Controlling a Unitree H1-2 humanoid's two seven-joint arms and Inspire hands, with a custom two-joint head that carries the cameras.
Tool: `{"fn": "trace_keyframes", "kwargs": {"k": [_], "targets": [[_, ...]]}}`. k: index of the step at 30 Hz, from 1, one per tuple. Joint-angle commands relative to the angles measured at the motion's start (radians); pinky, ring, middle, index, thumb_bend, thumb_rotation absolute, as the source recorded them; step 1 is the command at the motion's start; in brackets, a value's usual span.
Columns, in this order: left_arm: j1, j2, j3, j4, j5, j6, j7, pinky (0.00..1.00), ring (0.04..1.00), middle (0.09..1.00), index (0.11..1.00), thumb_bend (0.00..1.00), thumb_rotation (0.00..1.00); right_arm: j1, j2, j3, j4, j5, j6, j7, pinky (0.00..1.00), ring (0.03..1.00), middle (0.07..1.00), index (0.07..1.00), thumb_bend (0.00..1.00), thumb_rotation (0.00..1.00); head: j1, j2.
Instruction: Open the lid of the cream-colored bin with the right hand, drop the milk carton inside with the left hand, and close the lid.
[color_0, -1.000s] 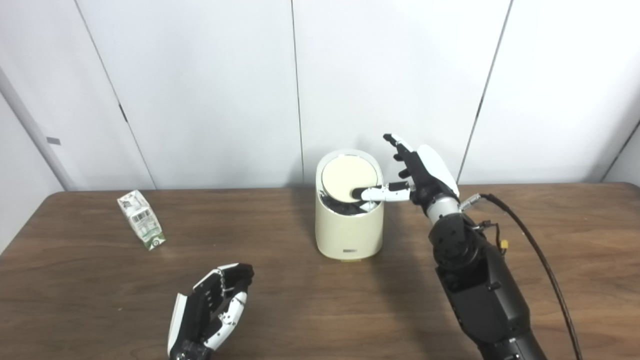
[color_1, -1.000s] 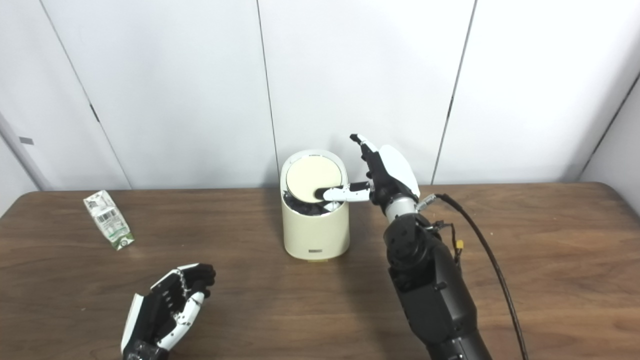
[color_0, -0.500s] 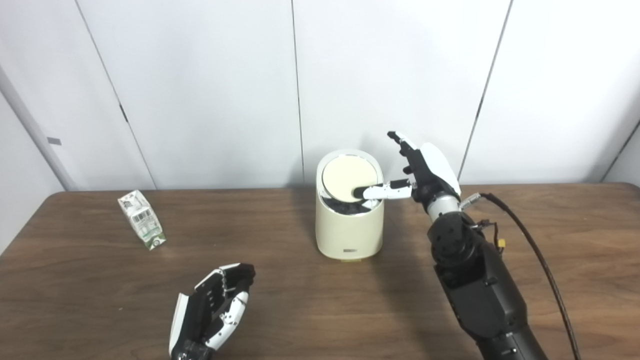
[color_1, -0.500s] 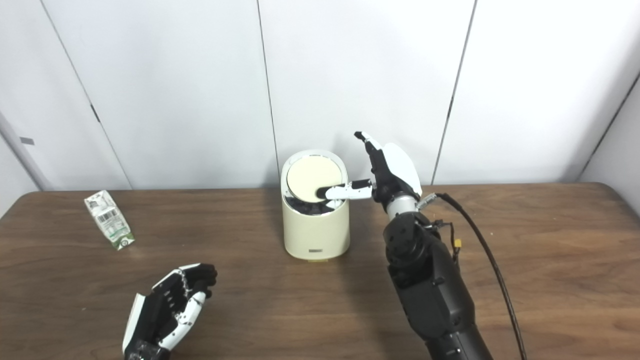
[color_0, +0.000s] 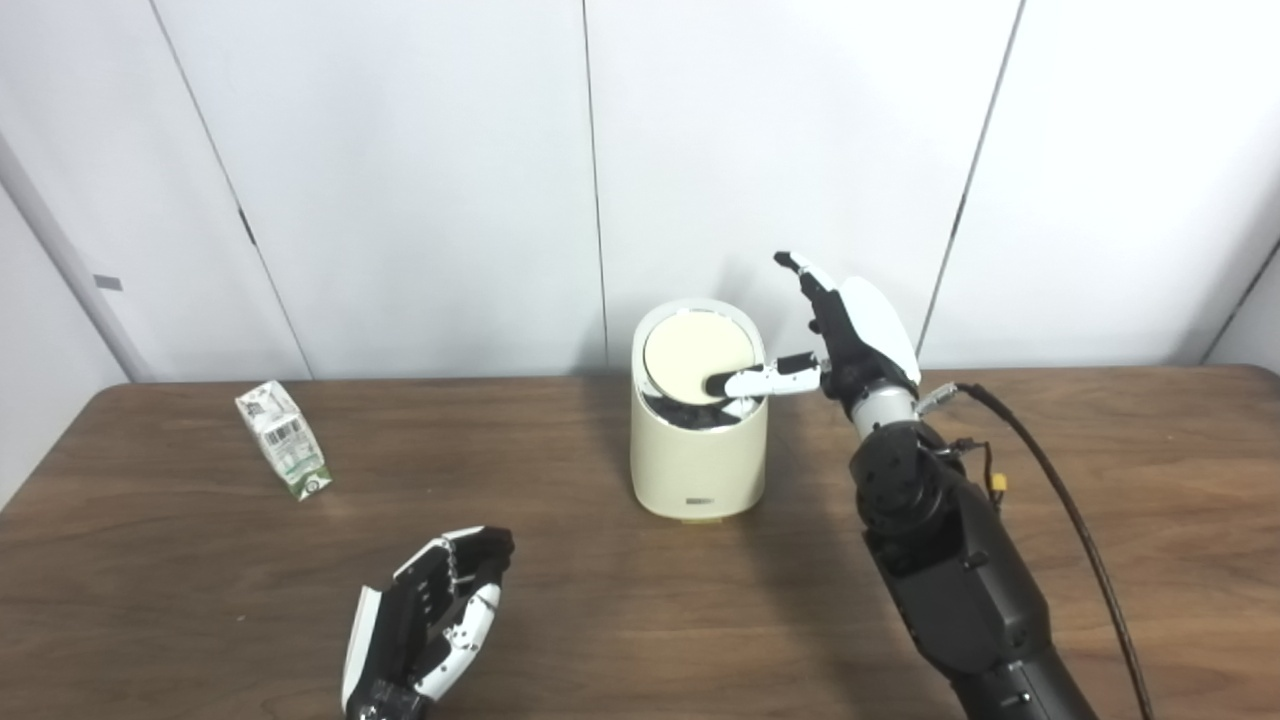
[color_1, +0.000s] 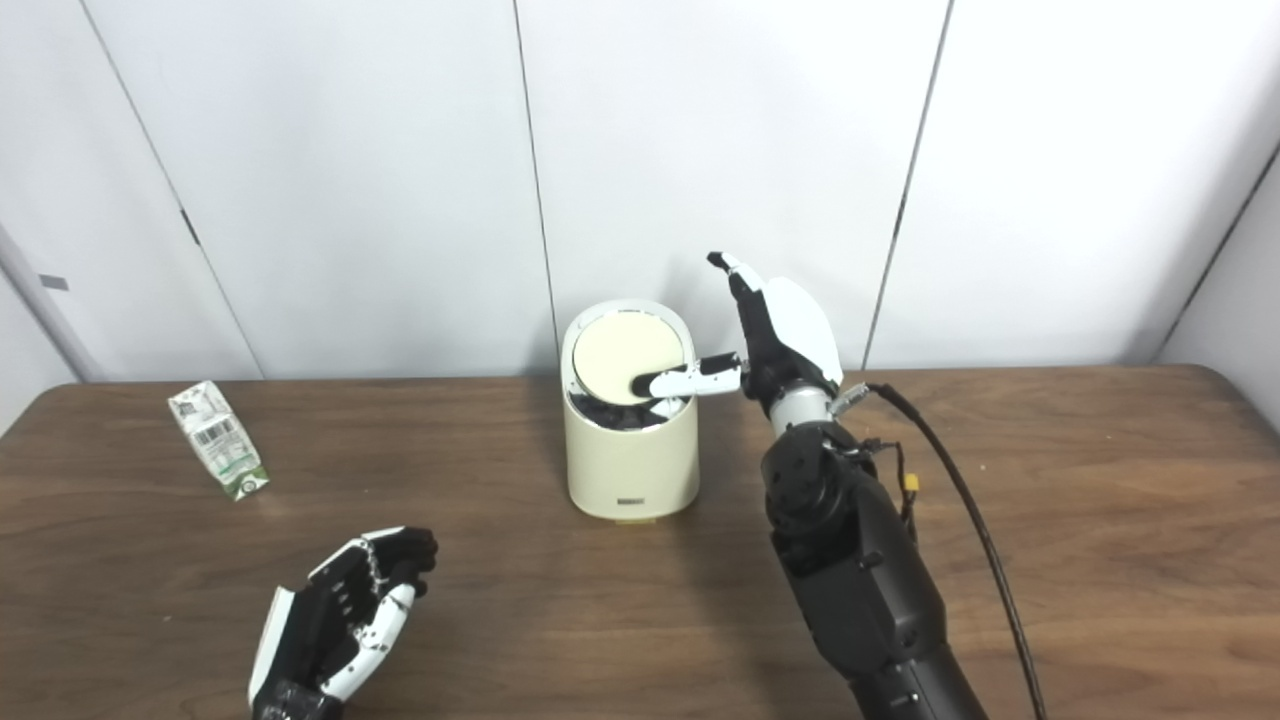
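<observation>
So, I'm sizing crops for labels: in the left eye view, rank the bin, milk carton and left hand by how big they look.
1. Cream-colored bin
2. Left hand, though it sits nearest the camera, which inflates it
3. Milk carton

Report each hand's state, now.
Left hand: open, holding nothing.
Right hand: open, thumb on the tilted round lid of the cream-colored cylindrical bin.
</observation>
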Motion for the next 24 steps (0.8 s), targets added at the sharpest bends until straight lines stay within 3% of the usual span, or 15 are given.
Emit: {"fn": "trace_keyframes", "kwargs": {"k": [1,6,12,15,20,24], "targets": [[-0.014,-0.003,-0.002,-0.04,0.001,-0.018,0.007,0.64,0.689,0.686,0.682,0.24,0.33,-0.028,-0.009,-0.002,-0.005,-0.025,0.004,-0.002,0.76,0.902,0.938,0.911,0.86,0.26,-0.003,0.0],[-0.013,0.002,-0.002,-0.042,0.004,-0.016,0.004,0.64,0.691,0.691,0.686,0.24,0.34,-0.018,-0.007,-0.006,-0.014,-0.013,0.005,0.014,0.73,0.891,0.93,0.908,0.88,0.37,-0.002,-0.001],[-0.013,0.002,0.0,-0.04,0.006,-0.02,0.008,0.63,0.686,0.684,0.681,0.24,0.33,-0.004,0.0,-0.031,-0.04,0.022,0.005,0.09,0.76,0.909,0.947,0.93,0.94,0.71,-0.005,-0.001],[-0.015,0.004,0.0,-0.035,0.003,-0.025,0.006,0.63,0.684,0.682,0.679,0.24,0.32,0.002,-0.005,-0.033,-0.054,0.042,0.005,0.118,0.75,0.897,0.948,0.937,0.99,0.82,-0.006,-0.004],[-0.016,0.005,0.0,-0.03,0.003,-0.029,0.005,0.63,0.683,0.683,0.679,0.24,0.32,0.019,-0.011,-0.041,-0.089,0.102,-0.004,0.15,0.65,0.795,0.954,0.951,1.0,0.89,-0.006,-0.006],[-0.017,0.006,0.0,-0.028,0.0,-0.029,0.005,0.63,0.686,0.684,0.68,0.24,0.33,0.039,0.0,-0.075,-0.118,0.187,-0.031,0.138,0.76,0.91,0.953,0.959,1.0,0.95,-0.006,-0.007]]}}
